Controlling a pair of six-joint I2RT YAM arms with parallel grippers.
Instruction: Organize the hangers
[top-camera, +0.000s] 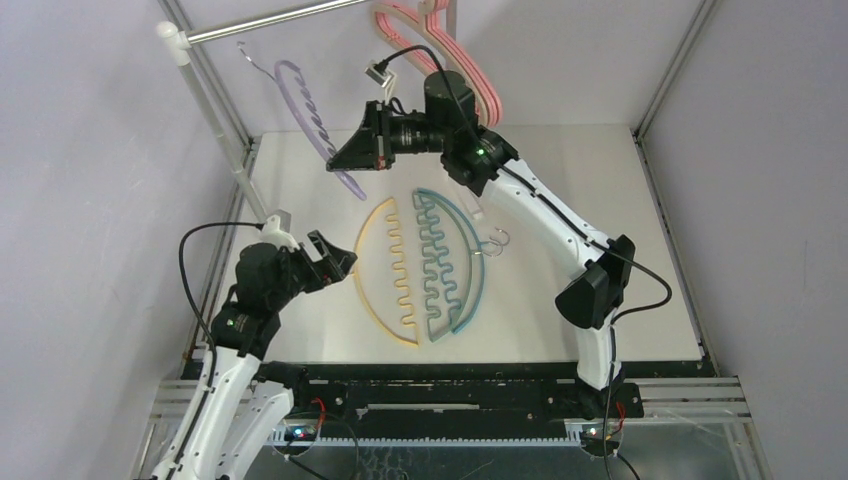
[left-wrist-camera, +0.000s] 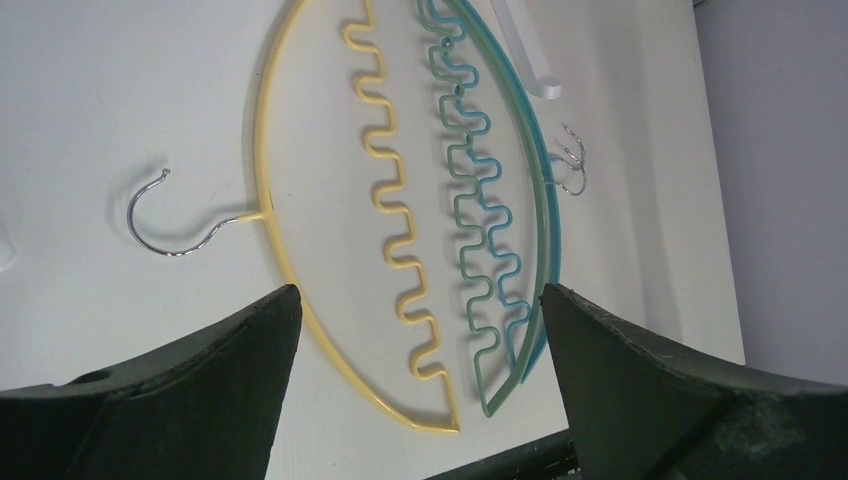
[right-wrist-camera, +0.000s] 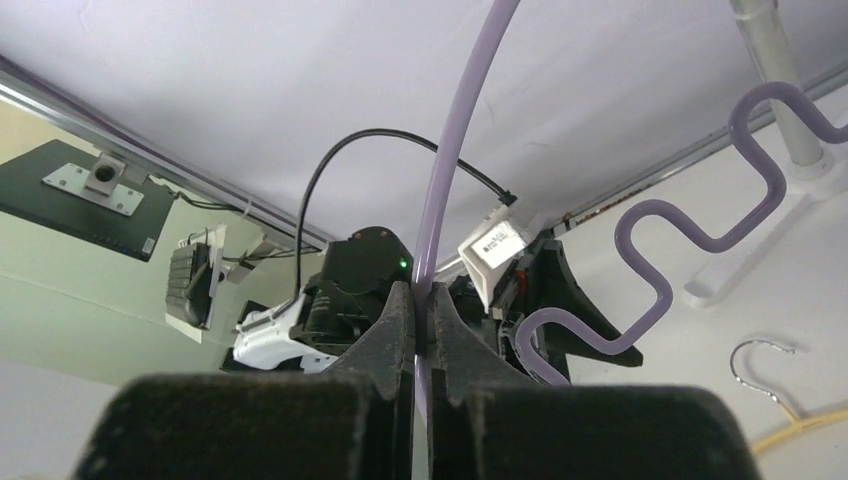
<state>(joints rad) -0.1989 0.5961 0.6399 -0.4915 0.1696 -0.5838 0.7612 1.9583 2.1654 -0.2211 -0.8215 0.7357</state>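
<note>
Left claw (top-camera: 338, 268) released, hovering over the table's (top-camera: 600, 180) near-left. Right claw (right-wrist-camera: 422, 300) clenched on lavender hanger (top-camera: 305, 105), raised far left below the rail (top-camera: 280, 22). Yellow hanger (top-camera: 372, 290) flat mid-table; green hanger (top-camera: 437, 265) and teal hanger (top-camera: 481, 275) overlapping just right. Pink hangers (top-camera: 470, 70) hang far back.

Yellow hanger (left-wrist-camera: 263, 212), teal hanger (top-camera: 483, 275) and lavender hanger (right-wrist-camera: 437, 200) (all wavy-barred).

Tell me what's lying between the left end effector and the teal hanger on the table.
The yellow hanger lies flat between the left end effector and the teal hanger, with a green hanger nested against the teal one; the top view shows this.
</note>
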